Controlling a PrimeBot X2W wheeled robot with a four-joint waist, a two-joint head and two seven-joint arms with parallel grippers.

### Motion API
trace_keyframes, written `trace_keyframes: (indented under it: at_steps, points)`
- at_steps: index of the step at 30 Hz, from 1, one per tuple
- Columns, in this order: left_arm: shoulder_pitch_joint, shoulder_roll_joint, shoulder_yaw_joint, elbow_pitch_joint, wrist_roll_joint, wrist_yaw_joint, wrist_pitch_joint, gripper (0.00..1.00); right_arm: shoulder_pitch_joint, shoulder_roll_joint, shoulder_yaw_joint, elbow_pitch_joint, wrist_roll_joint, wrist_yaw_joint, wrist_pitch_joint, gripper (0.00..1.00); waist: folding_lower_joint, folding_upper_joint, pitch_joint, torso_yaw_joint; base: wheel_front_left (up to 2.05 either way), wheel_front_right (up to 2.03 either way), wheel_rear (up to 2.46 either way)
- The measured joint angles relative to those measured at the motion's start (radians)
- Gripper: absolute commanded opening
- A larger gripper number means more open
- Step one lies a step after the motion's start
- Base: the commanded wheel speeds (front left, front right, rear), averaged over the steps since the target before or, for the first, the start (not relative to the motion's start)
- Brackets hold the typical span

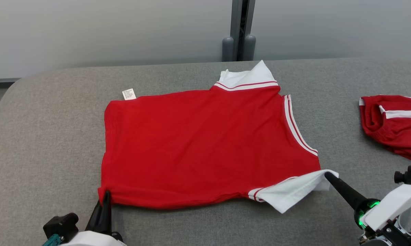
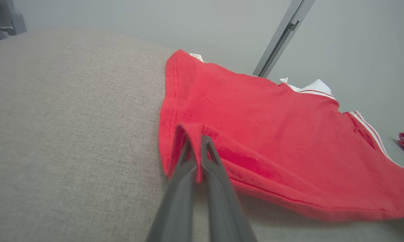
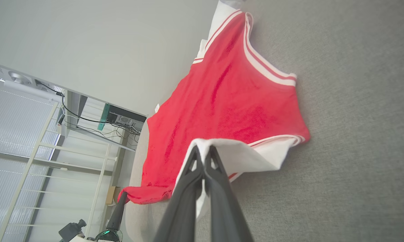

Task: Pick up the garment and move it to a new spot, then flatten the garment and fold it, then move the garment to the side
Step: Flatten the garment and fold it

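The garment (image 1: 205, 143) is a red shirt with a white collar and white striped trim, spread flat on the grey table (image 1: 55, 102). My left gripper (image 1: 106, 195) is shut on the red hem corner at the near left; in the left wrist view its tips (image 2: 195, 137) pinch a raised fold of the red garment (image 2: 272, 134). My right gripper (image 1: 327, 175) is shut on the white trimmed corner at the near right. The right wrist view shows the right gripper (image 3: 203, 151) clamped on the white edge of the garment (image 3: 222, 101), which is lifted slightly.
A second red and white piece of clothing (image 1: 393, 123) lies crumpled at the table's right edge. Behind the table stands a grey wall with a vertical post (image 1: 239, 30). Bare grey table surface surrounds the shirt on the left and the near side.
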Motion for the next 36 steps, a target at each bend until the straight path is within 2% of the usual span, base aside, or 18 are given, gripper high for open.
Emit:
trace_keyframes:
  at_steps: [17, 26, 36]
  points:
    - [-0.150, 0.000, -0.004, 0.050, 0.000, 0.008, 0.000, 0.00, -0.222, 0.110, 0.018, 0.193, 0.000, 0.000, 0.022, 0.00, 0.0000, 0.0000, 0.086, 0.013, 0.00, 0.00, 0.00]
    - [-0.207, 0.000, -0.041, 0.077, -0.011, 0.036, 0.000, 0.00, -0.310, 0.161, 0.032, 0.300, -0.003, 0.000, 0.062, 0.00, -0.0001, 0.0000, 0.112, 0.029, 0.00, 0.00, 0.00]
    - [-0.275, 0.000, -0.070, 0.121, 0.008, 0.072, 0.000, 0.00, -0.422, 0.232, 0.053, 0.478, -0.034, 0.000, 0.108, 0.00, -0.0001, 0.0000, 0.138, 0.048, 0.00, 0.00, 0.00]
